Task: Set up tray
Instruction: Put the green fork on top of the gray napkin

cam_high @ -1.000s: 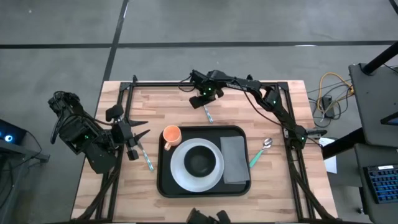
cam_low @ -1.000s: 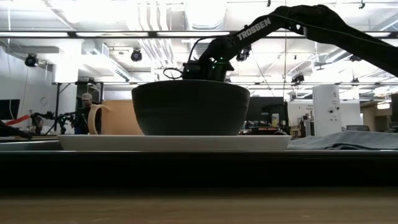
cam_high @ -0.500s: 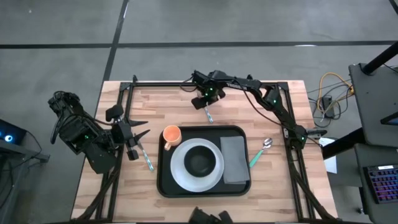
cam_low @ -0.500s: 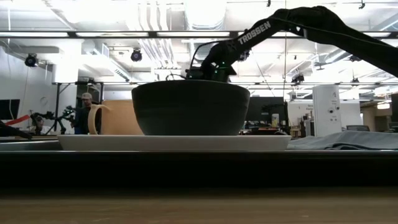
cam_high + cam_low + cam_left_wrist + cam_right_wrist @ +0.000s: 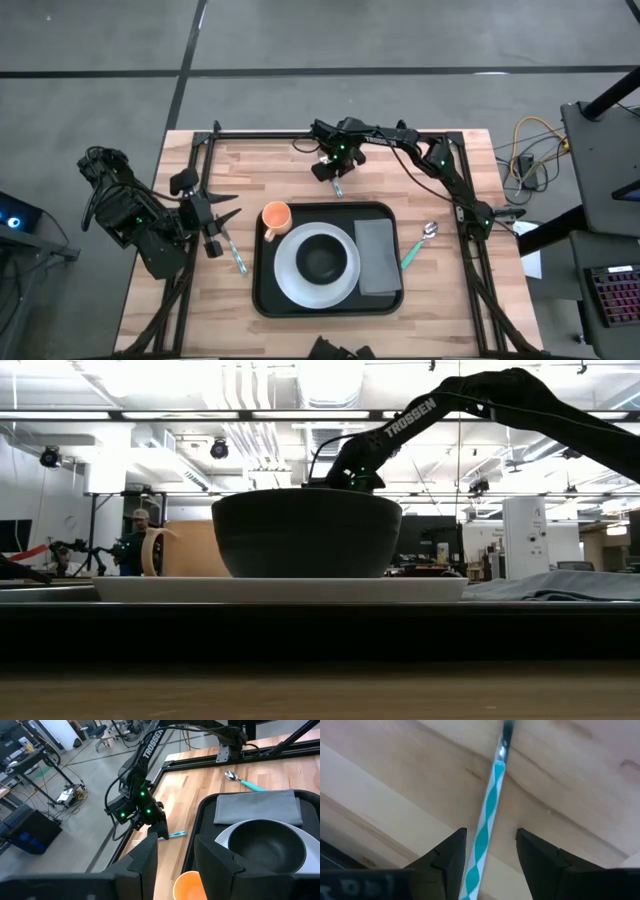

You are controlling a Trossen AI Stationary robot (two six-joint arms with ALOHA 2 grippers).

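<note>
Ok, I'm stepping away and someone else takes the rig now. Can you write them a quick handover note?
Right end effector: open, straddling the teal-striped utensil on the wood beyond the tray, not gripped.
Left end effector: open, empty, waiting left of the tray by another striped utensil.
On the tray: plate with bowl, orange cup, napkin.
Left to do: the two utensils and the spoon, all off the tray.

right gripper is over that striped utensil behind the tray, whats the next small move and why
Probably lower a little and close. The right gripper hangs open with the teal-striped handle running between its fingers, and the utensil lies flat on the wood just behind the tray, not yet gripped. The left gripper waits to the tray's left.
</note>
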